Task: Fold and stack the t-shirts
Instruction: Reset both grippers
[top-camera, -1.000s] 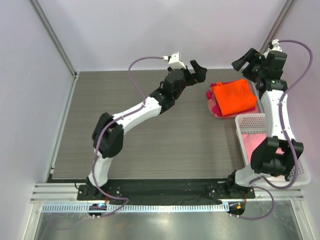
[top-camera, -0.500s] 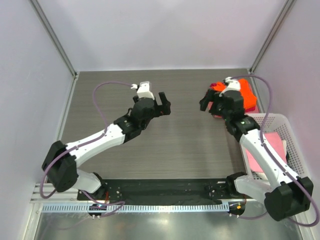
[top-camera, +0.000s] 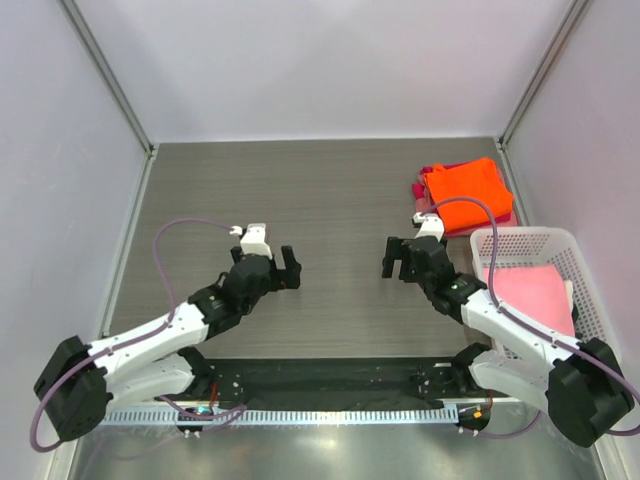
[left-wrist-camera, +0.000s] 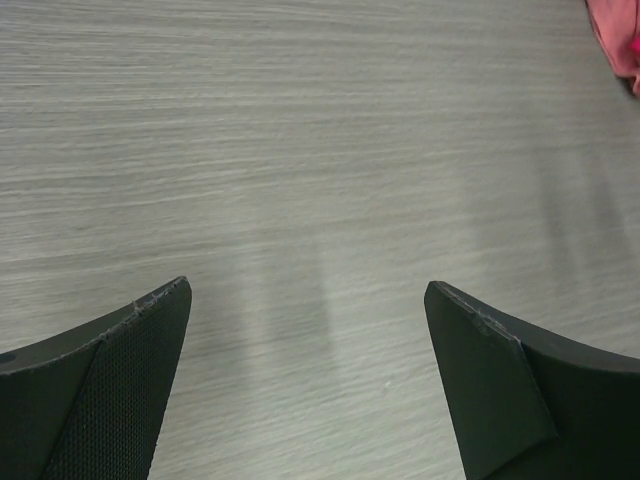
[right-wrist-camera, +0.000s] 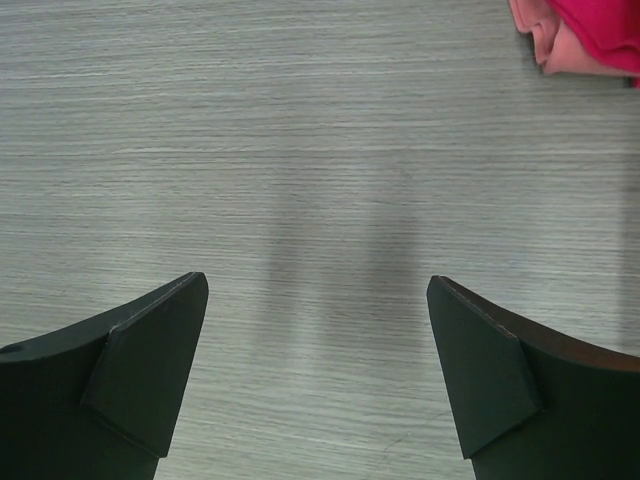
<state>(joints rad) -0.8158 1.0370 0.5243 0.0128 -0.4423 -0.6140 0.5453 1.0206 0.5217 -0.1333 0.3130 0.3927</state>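
Both arms have drawn back toward their bases. The left gripper (top-camera: 289, 270) and right gripper (top-camera: 398, 262) hang low over the table (top-camera: 330, 190), jaws wide and empty. The orange shirt (top-camera: 466, 195) tops the folded stack at the far right, just beyond the basket (top-camera: 520, 233), which holds a pink shirt (top-camera: 530, 297).

Folded t-shirts (top-camera: 466, 196) stacked at far right of table (top-camera: 330, 190), basket (top-camera: 525, 232) just in front, 1 shirt (top-camera: 530, 298) inside

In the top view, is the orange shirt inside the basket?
No: the orange shirt tops a stack on the table beyond the basket, which holds a pink shirt.
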